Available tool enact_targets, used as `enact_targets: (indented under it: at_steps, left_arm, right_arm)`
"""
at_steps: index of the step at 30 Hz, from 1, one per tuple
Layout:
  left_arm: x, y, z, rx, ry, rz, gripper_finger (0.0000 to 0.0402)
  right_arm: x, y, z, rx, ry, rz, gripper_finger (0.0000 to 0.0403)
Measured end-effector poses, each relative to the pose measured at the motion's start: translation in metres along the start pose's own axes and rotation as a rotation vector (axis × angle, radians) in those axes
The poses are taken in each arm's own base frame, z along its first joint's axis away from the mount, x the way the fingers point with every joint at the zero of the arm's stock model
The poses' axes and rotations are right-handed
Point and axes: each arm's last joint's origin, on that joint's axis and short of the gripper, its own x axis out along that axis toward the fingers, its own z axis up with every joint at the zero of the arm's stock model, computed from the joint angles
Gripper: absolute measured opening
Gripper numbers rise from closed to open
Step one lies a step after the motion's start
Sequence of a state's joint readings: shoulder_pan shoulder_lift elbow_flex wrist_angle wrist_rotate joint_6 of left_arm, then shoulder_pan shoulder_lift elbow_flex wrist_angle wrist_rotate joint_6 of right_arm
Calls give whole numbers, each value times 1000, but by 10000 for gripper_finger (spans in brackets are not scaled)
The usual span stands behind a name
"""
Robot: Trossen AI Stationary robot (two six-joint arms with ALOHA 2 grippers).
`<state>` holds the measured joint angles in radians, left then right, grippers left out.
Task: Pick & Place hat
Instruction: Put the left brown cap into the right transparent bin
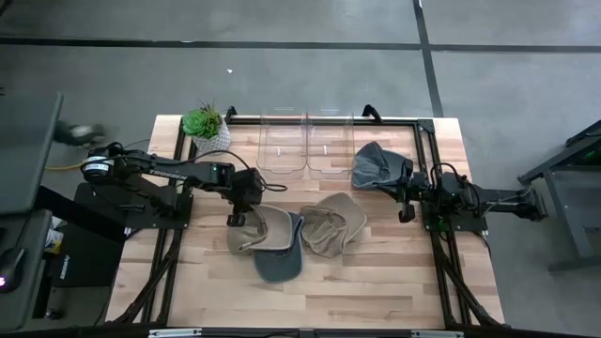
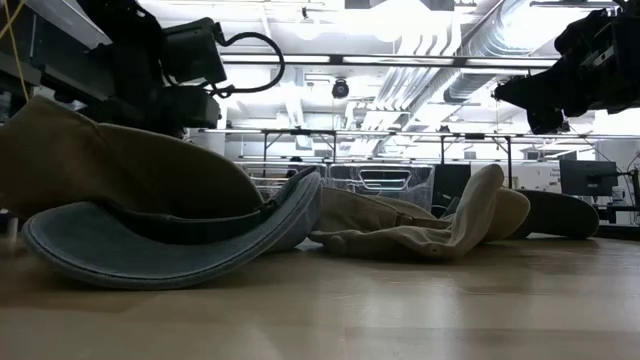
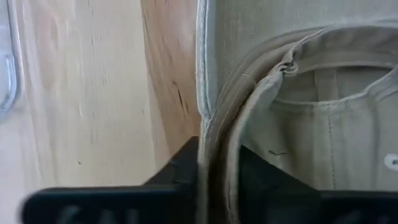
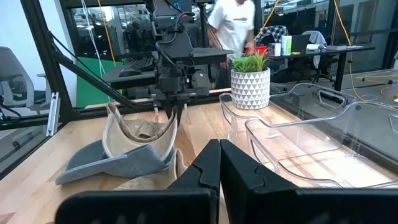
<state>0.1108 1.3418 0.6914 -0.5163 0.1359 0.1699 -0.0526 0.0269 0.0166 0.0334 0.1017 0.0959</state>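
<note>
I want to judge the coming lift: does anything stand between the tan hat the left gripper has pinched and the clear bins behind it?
Nothing visible does. The left gripper is shut on the tan hat by its rim; bare table lies between it and the clear bins. Its tan brim overlaps the neighbouring hat.

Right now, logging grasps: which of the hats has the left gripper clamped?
The tan hat with the tan brim; the left gripper pinches its rim. The other tan hat and dark hat lie untouched.

Tan hat (image 1: 264, 225), tan brim (image 1: 279, 265)
</note>
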Motion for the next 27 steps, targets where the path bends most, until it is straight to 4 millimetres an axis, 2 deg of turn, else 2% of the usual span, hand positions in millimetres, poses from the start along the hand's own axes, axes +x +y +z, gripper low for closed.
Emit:
enact_targets:
  at_steps: [3, 9, 17, 23, 27]
  left_arm:
    - [0, -1, 0, -58, -3, -19, 7]
    - [0, -1, 0, -150, -2, -16, 3]
    - [-8, -2, 0, -180, -26, -22, 1]
    - [-20, -4, 2, -185, -12, -36, 0]
    - [-31, -4, 11, -176, -8, -47, 0]
  right_arm:
    - [0, 0, 0, 0, 0, 0, 0]
    - [0, 0, 0, 0, 0, 0, 0]
    - [0, 0, 0, 0, -1, 0, 0]
    - [0, 0, 0, 0, -1, 0, 0]
    - [0, 0, 0, 0, -1, 0, 0]
